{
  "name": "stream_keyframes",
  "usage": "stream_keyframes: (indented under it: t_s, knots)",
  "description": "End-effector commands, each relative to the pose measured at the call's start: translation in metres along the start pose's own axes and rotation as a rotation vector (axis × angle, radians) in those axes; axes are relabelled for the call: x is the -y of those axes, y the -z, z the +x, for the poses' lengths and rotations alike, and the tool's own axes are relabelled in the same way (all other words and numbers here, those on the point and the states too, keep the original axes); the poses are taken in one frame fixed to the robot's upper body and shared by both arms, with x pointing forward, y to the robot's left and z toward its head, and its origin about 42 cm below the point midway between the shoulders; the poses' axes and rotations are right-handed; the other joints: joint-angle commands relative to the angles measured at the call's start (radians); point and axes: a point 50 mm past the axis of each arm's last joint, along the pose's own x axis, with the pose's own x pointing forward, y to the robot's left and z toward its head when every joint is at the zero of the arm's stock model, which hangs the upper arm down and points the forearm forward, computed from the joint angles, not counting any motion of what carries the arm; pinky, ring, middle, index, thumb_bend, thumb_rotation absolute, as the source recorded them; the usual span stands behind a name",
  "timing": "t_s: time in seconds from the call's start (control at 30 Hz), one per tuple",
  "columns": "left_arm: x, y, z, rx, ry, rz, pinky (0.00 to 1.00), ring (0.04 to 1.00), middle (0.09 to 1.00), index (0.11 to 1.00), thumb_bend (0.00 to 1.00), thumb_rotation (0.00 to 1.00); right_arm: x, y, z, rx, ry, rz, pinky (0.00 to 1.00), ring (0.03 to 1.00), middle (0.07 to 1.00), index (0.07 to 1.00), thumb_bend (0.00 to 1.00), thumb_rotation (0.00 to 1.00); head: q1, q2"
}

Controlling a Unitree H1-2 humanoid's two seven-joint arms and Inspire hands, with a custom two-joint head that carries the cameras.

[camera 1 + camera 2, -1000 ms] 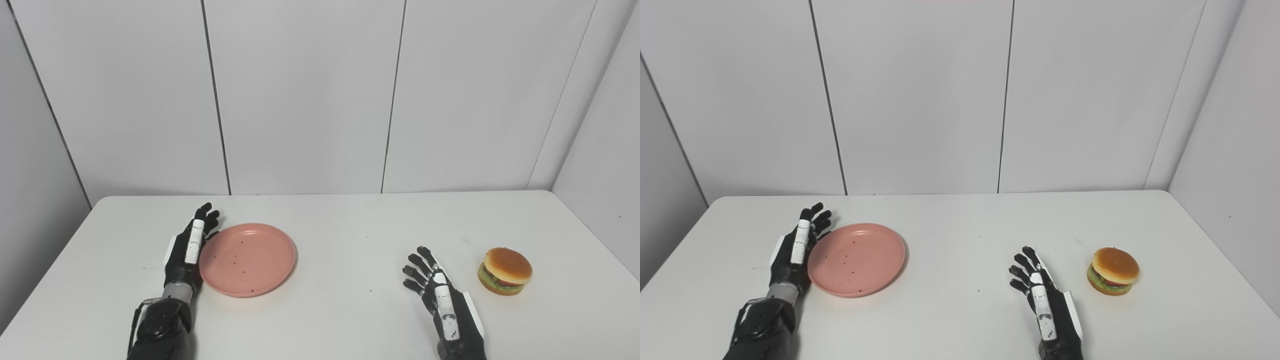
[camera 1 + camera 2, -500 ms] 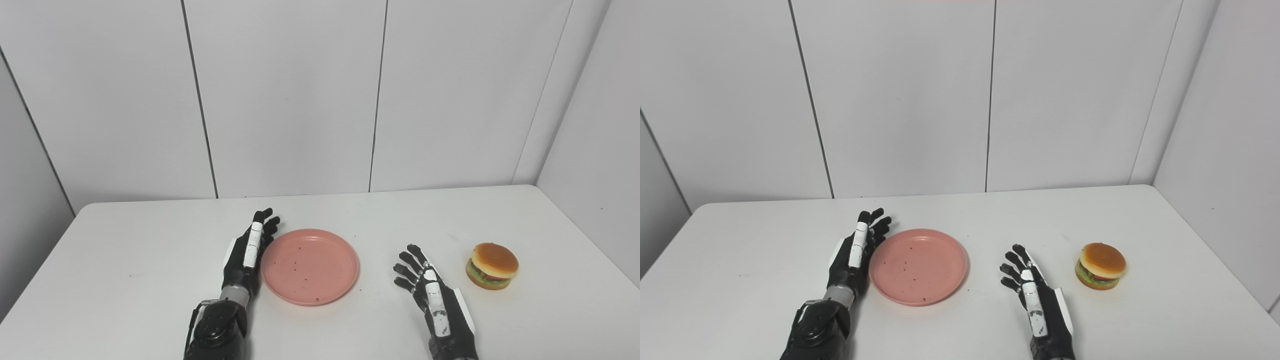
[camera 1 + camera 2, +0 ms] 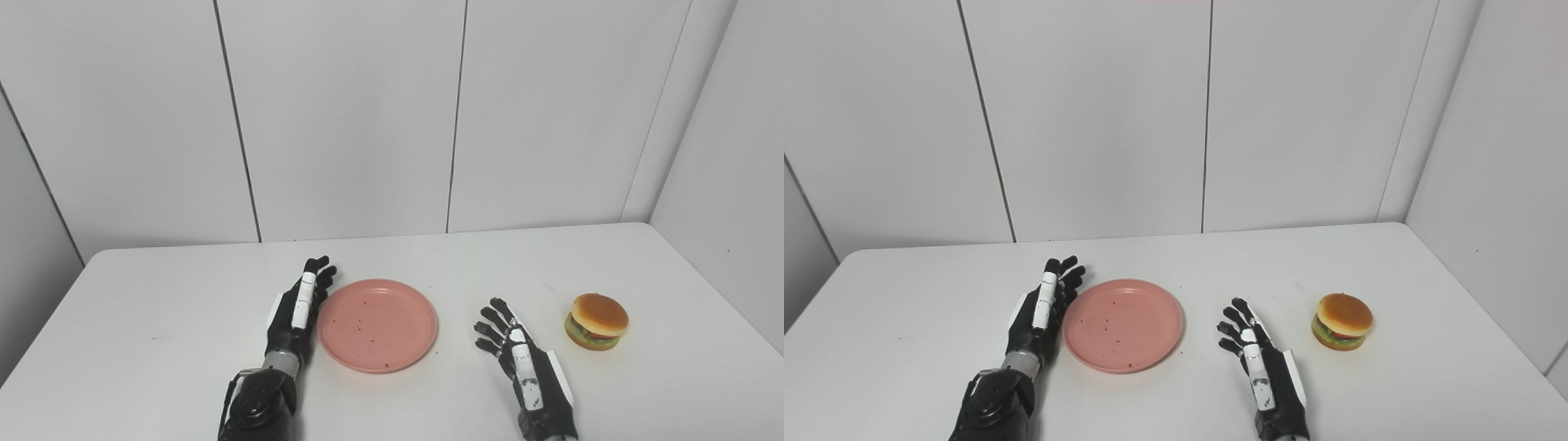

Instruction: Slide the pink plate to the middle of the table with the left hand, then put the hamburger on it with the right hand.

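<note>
Nearest to us, our two dark robotic arms come up from the bottom edge onto a white table [image 3: 153, 318]. Our right hand [image 3: 520, 361] rests low over the tabletop, a little right of centre, with its fingers [image 3: 490, 318] spread and slightly curled, pointing away and to the left. It holds nothing and touches neither of the task's things.

Our left hand [image 3: 294, 312] lies just left of centre, turned on its edge with its fingers [image 3: 315, 272] straight and close together, pointing away from us. Its palm side sits right against the left rim of the pink plate [image 3: 378, 324]; from these views we cannot tell for certain whether it presses on the rim or stands just off it. It grips nothing.

The pink plate lies flat near the middle of the table, between our two hands, with small dark specks scattered across its surface and nothing on it.

The hamburger [image 3: 596, 312] sits upright on the table to the right, beyond our right hand and apart from it, well clear of the plate.

Farthest away, pale wall panels [image 3: 349, 116] with thin vertical seams stand behind the table, and another pale wall closes the right side.
</note>
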Motion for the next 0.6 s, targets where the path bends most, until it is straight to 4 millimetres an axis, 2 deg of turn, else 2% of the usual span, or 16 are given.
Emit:
stream_keyframes:
  t_s: [0.0, 0.23, 0.4, 0.57]
  knots:
    - [0.007, -0.007, 0.005, 0.01, 0.026, 0.012, 0.98, 0.923, 0.868, 0.852, 0.91, 0.93, -0.006, 0.013, -0.01, -0.06, 0.007, 0.018, 0.82, 0.836, 0.878, 0.901, 0.8, 1.0, 0.003, 0.001]
    - [0.005, -0.005, 0.003, 0.005, 0.023, 0.012, 0.99, 0.931, 0.875, 0.853, 0.91, 0.93, -0.003, 0.013, -0.011, -0.062, 0.011, 0.012, 0.82, 0.838, 0.877, 0.902, 0.81, 1.0, 0.005, 0.001]
    - [0.003, -0.003, 0.003, 0.004, 0.019, 0.013, 0.98, 0.929, 0.876, 0.857, 0.9, 0.94, -0.002, 0.011, -0.01, -0.005, -0.01, -0.092, 0.8, 0.834, 0.884, 0.905, 0.83, 1.0, -0.001, -0.002]
    - [0.002, -0.004, 0.006, -0.001, 0.025, 0.007, 0.98, 0.93, 0.879, 0.859, 0.9, 0.93, -0.002, -0.005, -0.004, 0.091, 0.004, -0.161, 0.78, 0.832, 0.878, 0.894, 0.82, 1.0, -0.031, -0.011]
